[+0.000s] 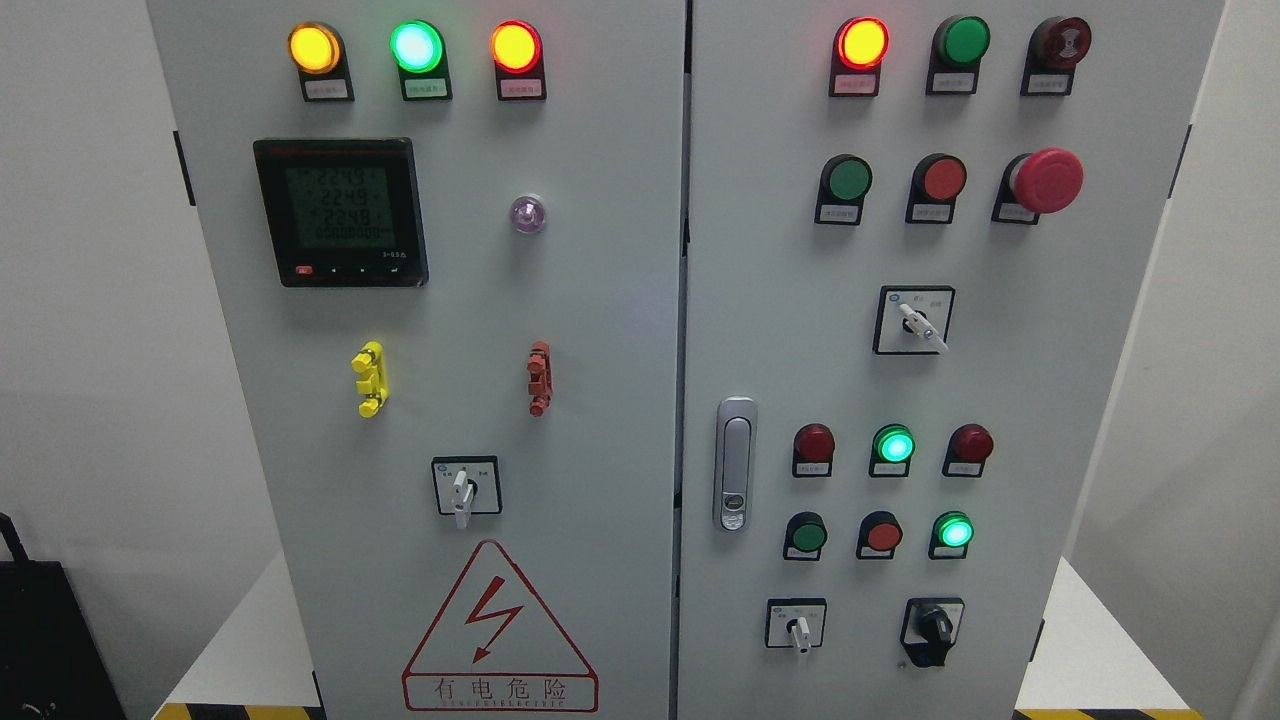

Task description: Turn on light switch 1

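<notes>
We face a pale grey metal control cabinet with two doors, filling most of the frame. Neither of the robot's hands shows in the head view, so we cannot tell whether they are released or clenched.

Which control is light switch 1 we cannot tell, as the small labels are too blurred to read. On the left door, in the lower middle of the frame, sits a white-handled rotary selector switch on a square black-framed plate, its handle pointing down. Above it are a yellow plastic clip and a red-brown plastic clip, and higher up a black digital meter with a green-lit display. Along the top left we see three lit round lamps: an amber one, a green one and a red-orange one.

On the right door, a large red mushroom-shaped push button is at the upper right, a silver door handle stands near the door's left edge, and a black rotary knob sits at the lower right. A red triangular warning sign with a lightning bolt is at the bottom of the left door.
</notes>
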Motion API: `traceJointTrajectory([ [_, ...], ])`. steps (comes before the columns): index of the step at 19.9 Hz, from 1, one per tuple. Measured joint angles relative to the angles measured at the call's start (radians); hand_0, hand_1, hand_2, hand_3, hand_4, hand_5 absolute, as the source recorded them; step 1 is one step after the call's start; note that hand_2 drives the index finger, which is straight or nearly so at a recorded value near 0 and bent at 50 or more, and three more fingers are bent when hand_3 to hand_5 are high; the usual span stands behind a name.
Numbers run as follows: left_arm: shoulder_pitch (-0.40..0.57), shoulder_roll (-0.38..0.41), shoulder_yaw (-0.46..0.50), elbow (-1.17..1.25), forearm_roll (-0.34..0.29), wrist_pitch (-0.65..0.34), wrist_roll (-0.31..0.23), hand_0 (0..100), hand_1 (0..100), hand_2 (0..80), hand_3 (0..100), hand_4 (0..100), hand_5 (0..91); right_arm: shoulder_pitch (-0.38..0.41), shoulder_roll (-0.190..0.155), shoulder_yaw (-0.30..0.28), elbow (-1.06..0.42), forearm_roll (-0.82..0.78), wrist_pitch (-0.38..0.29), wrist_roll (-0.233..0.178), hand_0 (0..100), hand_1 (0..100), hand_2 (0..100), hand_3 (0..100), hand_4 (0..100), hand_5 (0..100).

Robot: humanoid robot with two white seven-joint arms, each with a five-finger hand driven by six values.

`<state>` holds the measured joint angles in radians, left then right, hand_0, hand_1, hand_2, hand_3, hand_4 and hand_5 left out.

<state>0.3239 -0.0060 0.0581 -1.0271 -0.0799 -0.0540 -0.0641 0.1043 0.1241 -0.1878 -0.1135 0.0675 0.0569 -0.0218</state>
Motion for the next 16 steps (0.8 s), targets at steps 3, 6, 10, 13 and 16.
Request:
traceJointTrajectory([
  [3, 0.009, 0.002, 0.02, -0.155, -0.004, -0.051, -0.002, 35, 21, 21.2, 46, 58, 21.2, 0.0, 0.0, 0.0, 0.0, 0.0, 0.0, 0.0, 0, 0, 0, 0, 0, 0],
  [6, 0.014, 0.002, 0.037, -0.287, -0.007, -0.106, -0.002, 34, 25, 30.6, 52, 66, 29.9, 0.0, 0.0, 0.0, 0.0, 0.0, 0.0, 0.0, 0, 0, 0, 0, 0, 0],
  [10, 0.016, 0.004, 0.052, -0.448, -0.009, -0.132, -0.006, 27, 34, 40.4, 65, 78, 58.0, 0.0, 0.0, 0.0, 0.0, 0.0, 0.0, 0.0, 0, 0, 0, 0, 0, 0],
  [13, 0.017, 0.004, 0.057, -0.544, -0.009, -0.14, 0.02, 20, 40, 44.3, 73, 83, 68.4, 0.0, 0.0, 0.0, 0.0, 0.0, 0.0, 0.0, 0, 0, 0, 0, 0, 0],
  [16, 0.014, 0.005, 0.059, -0.626, -0.008, -0.142, 0.039, 15, 45, 47.1, 79, 86, 72.6, 0.0, 0.0, 0.0, 0.0, 0.0, 0.0, 0.0, 0, 0, 0, 0, 0, 0],
])
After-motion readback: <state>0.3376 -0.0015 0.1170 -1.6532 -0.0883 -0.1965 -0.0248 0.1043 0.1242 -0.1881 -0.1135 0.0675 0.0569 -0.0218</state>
